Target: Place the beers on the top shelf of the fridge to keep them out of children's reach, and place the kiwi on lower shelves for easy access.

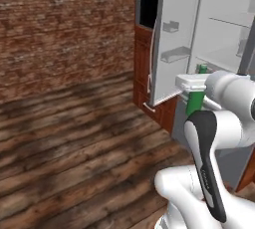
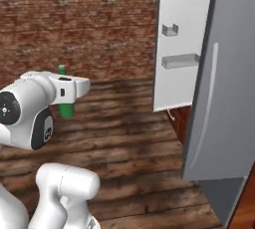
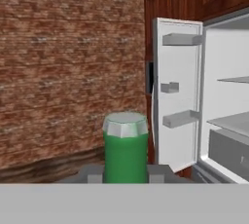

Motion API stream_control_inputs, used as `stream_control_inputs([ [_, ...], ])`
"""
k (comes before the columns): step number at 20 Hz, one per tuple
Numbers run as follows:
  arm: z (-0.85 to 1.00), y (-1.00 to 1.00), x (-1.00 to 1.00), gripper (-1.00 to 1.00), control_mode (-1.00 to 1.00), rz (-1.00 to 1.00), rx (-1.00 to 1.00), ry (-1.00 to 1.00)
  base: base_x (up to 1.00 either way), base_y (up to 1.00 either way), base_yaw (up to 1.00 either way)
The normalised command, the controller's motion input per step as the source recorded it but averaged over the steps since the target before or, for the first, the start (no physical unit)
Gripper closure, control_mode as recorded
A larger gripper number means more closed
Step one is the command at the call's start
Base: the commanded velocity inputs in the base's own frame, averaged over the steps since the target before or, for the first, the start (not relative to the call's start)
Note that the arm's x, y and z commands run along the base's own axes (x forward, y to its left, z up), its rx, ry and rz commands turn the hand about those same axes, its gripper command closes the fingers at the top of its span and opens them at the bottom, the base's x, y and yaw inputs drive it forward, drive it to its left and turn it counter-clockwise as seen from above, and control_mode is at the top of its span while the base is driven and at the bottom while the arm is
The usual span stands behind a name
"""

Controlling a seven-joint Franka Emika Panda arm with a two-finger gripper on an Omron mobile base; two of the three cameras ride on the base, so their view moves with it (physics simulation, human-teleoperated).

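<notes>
Green beer bottle (image 3: 126, 150) stands upright, pinched in the hand (image 3: 126, 173), before the open fridge (image 3: 214, 96).

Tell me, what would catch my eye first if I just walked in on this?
Probably the green beer the gripper holds upright out in front of the white arm. Next, the fridge to the right, its door swung wide open, with pale shelves inside and small racks on the door. Behind it all stands a red brick wall over a dark plank floor.
</notes>
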Motion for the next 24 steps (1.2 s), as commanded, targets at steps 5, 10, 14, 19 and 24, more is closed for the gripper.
stream_control_inputs([
  [5,0.00,0.00,0.00,1.00,1.00,0.00,0.00,0.00,0.56,0.34,-0.42],
  [10,0.00,0.00,0.00,1.00,1.00,0.00,0.00,0.00,0.78,0.60,-0.44],
  [14,0.00,0.00,0.00,1.00,1.00,0.00,0.00,0.00,0.84,0.67,-0.42],
  [19,0.00,0.00,0.00,1.00,1.00,0.00,0.00,0.00,0.59,0.33,-0.44],
  [24,0.00,0.00,0.00,1.00,1.00,0.00,0.00,0.00,0.42,0.06,-0.48],
])
